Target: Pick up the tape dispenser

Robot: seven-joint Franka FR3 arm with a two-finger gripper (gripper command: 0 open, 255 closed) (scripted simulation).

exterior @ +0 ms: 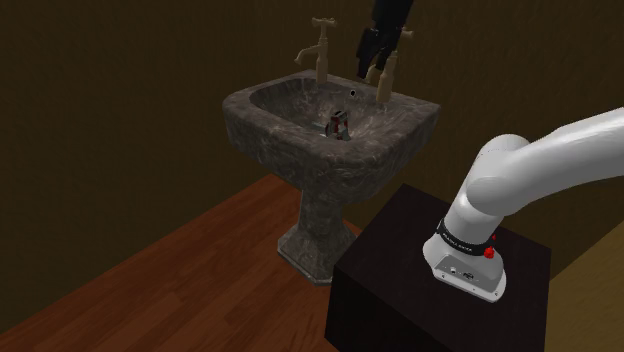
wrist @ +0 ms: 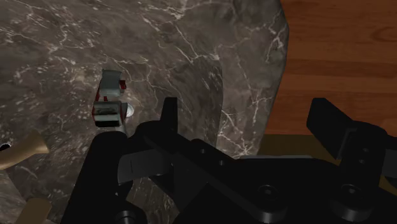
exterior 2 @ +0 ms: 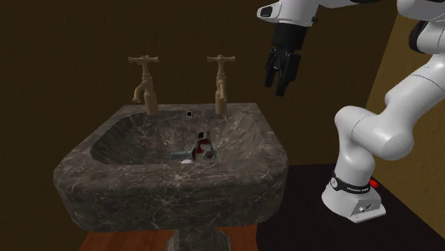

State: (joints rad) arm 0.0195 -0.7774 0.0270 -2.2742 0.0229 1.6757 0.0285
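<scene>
Dispenser [exterior 2: 202,147] pickup is judged not yet begun. Nearest, the stand [exterior: 400,270] is seen beside the sink [exterior 2: 171,196]. Above the sink's rim, close by one tap [exterior 2: 221,82], the end effector [exterior 2: 277,89] is held wide open and empty. Farther down, the dispenser is found at the sink's bottom, by the drain [exterior 2: 187,160], well apart from the end effector. The tap or sink wall could be struck on descent, and the small dispenser could be nudged along the sloping bottom by a misaligned closure.
</scene>
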